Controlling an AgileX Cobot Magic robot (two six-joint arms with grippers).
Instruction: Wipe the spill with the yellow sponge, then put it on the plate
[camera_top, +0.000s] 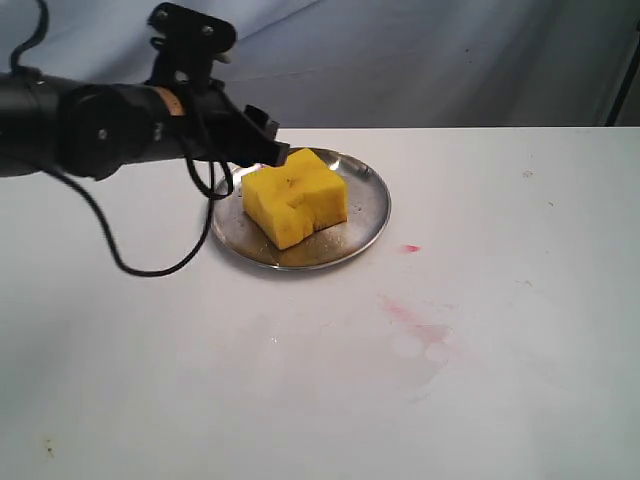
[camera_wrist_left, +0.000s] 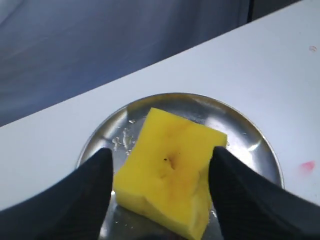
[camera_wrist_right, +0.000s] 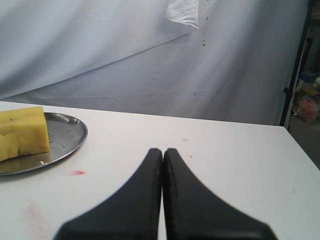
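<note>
The yellow sponge (camera_top: 295, 197) lies on the steel plate (camera_top: 371, 214) at the table's centre back. My left gripper (camera_top: 264, 152) hovers at the plate's left rim, open, its two black fingers in the air above the sponge (camera_wrist_left: 170, 165), clear of it. In the left wrist view the gripper (camera_wrist_left: 161, 150) frames the sponge over the plate (camera_wrist_left: 250, 140). Where the spill (camera_top: 415, 327) lay, only a faint pinkish smear and damp sheen show. My right gripper (camera_wrist_right: 163, 150) is shut and empty over bare table, well away from the plate (camera_wrist_right: 67, 134) and sponge (camera_wrist_right: 22, 131).
A tiny red dot (camera_top: 410, 248) marks the table just right of the plate, also visible as a red dot (camera_wrist_right: 76, 172) in the right wrist view. The left arm's black cable (camera_top: 150, 268) droops onto the table. A grey cloth backdrop hangs behind.
</note>
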